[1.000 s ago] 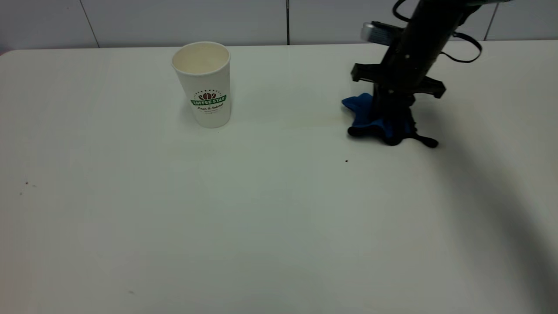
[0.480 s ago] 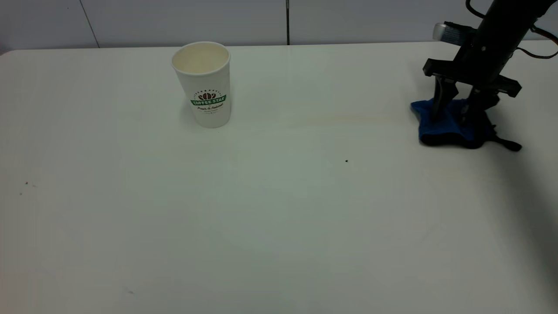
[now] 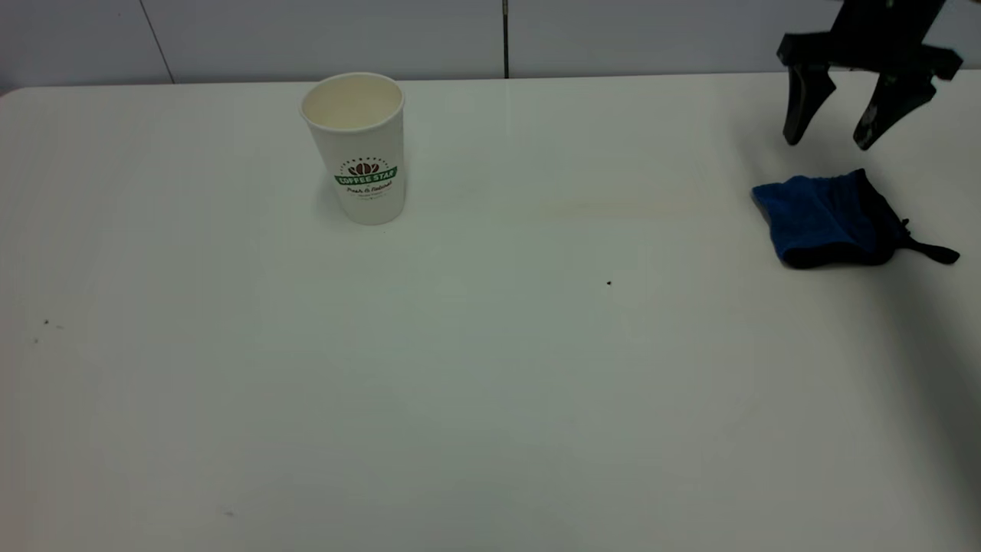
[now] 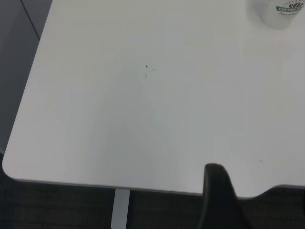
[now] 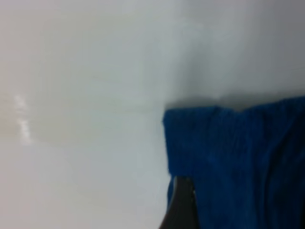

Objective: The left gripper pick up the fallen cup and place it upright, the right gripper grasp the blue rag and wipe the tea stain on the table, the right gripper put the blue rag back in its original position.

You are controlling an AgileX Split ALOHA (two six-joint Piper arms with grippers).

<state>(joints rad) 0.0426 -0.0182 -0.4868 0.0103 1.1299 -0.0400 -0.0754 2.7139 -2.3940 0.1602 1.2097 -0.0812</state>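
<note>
The cup (image 3: 354, 149) stands upright at the back left of the table (image 3: 490, 383); its base also shows in the left wrist view (image 4: 281, 12). The blue rag (image 3: 831, 218) lies crumpled on the table at the far right, with nothing holding it. My right gripper (image 3: 828, 140) hangs open and empty in the air just above and behind the rag. In the right wrist view the rag (image 5: 238, 157) fills the area under one black finger (image 5: 181, 205). No brown blob of tea stain shows, only a faint pale streak (image 3: 613, 207). My left gripper (image 4: 217, 195) is over the table's front left corner, outside the exterior view.
A tiny dark speck (image 3: 609, 283) sits mid-table, and a few small specks (image 3: 46, 323) lie near the left edge. A grey panelled wall (image 3: 306, 38) runs behind the table's back edge. The table's rounded corner and front edge show in the left wrist view (image 4: 14, 167).
My right gripper carried the blue rag from mid-table to the far right, let it go, then rose above it with its jaws open. The cup has not moved.
</note>
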